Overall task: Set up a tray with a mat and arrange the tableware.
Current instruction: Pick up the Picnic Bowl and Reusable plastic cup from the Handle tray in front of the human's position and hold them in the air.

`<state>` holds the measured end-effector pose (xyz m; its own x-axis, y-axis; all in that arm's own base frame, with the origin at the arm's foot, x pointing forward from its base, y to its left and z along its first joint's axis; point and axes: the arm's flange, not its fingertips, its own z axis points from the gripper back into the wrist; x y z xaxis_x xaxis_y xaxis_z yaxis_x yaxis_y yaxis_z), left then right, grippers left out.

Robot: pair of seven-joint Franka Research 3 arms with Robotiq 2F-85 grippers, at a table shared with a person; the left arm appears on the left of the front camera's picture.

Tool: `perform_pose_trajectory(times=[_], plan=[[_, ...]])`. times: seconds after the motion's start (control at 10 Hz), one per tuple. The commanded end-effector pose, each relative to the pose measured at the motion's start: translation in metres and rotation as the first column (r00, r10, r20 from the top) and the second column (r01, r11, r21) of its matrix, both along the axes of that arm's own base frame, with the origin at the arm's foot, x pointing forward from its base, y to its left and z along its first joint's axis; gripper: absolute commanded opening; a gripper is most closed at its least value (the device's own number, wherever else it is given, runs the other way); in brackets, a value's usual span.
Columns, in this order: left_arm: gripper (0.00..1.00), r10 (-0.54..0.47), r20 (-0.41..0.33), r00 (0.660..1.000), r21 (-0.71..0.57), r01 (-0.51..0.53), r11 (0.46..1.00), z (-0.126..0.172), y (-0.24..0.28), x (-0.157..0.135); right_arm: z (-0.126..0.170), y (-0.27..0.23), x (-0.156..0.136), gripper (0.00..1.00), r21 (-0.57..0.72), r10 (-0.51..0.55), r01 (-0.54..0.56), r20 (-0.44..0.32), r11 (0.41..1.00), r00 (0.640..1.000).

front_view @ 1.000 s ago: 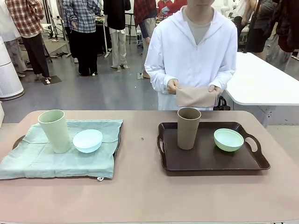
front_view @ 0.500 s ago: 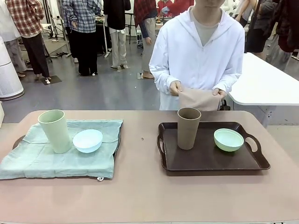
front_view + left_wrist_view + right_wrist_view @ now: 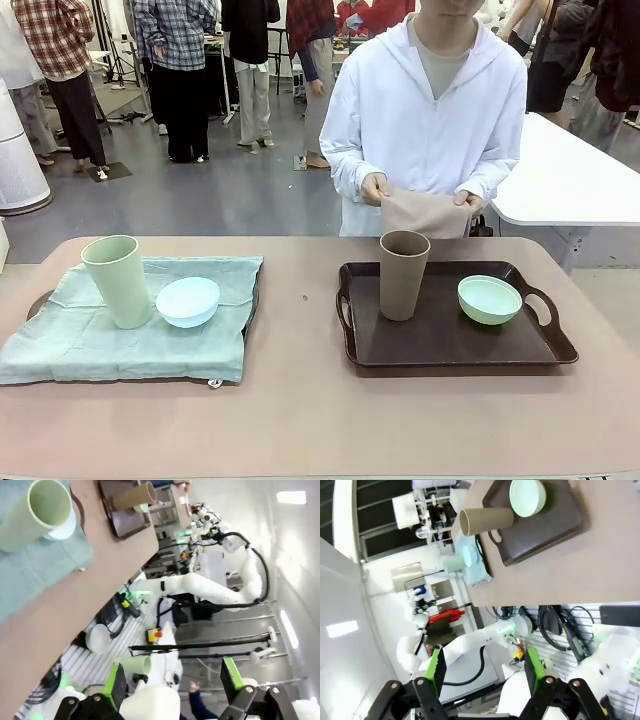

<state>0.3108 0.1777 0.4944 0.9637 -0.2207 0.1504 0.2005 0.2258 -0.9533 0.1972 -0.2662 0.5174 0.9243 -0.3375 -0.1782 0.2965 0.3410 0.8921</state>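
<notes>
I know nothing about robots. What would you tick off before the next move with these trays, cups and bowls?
1. Green mat lies under the pale green cup and light blue bowl: ok.
2. Mat on the brown tray: not ok; the brown cup and mint green bowl stand on bare tray.
3. Beige cloth at hand: ok, held in the person's hands.
4. Both cups upright: ok.
5. Left gripper and right gripper open and empty: ok.
6. Whether the cloth fits the tray: cannot tell, it is not spread out.
</notes>
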Motion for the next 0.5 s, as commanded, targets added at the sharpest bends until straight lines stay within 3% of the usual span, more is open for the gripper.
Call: perform_pose_trajectory(times=[0.0,0.3,0.4], plan=[[1.0,-0.004,-0.033,0.999,-0.019,0.003,1.0,0.008,0.024,0.003,0.006,-0.041,0.0,0.82,0.025,0.024,-0.024,-0.022,0.999,0.999],[1.0,-0.068,-0.069,0.995,0.082,0.073,0.994,0.003,0.009,0.016,0.004,-0.035,0.007,0.82,-0.025,0.008,-0.009,-0.04,1.0,0.999],[1.0,-0.014,-0.051,0.999,-0.005,0.014,1.0,-0.006,0.013,0.002,0.002,-0.045,-0.002,0.82,0.022,-0.002,0.003,-0.045,1.0,0.999]])
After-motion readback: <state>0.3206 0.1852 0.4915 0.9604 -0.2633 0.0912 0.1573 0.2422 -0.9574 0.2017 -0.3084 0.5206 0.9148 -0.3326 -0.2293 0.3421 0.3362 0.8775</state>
